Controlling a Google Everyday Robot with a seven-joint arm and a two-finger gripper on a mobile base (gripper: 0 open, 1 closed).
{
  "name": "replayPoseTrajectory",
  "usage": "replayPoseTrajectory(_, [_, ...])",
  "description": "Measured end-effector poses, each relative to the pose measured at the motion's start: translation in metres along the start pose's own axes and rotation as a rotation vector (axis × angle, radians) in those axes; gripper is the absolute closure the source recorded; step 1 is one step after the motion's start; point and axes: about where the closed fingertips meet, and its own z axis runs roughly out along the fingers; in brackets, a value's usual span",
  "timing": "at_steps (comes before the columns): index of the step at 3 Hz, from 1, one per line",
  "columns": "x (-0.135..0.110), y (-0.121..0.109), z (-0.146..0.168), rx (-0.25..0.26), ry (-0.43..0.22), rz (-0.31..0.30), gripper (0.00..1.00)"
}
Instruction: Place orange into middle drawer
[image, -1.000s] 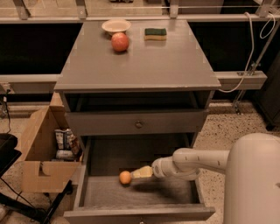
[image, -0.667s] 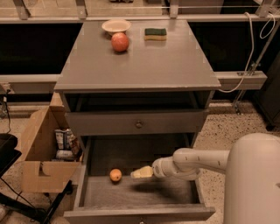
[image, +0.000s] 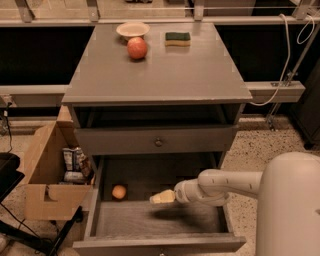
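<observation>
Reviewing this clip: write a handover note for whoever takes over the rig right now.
Gripper: reaching into the open middle drawer, apart from the orange.
Orange: on the drawer floor, back left, to the left of the gripper.
Done: the orange is in the middle drawer.
Left: probably just pulling the arm out of the drawer, which stands open.

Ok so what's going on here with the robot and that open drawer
A one-armed robot is putting an orange into the open middle drawer. The orange already lies on the drawer floor, near the back left corner. The claw hangs inside the drawer to the orange's right, not touching it.
</observation>
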Motion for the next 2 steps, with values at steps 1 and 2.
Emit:
replayPoseTrajectory(1, [0.0000,0.0000,-0.0001,0.000,0.000,0.000,0.00])
replayPoseTrajectory(2, [-0.0002,0.0002,-0.0003,0.000,0.000,0.000,0.00])
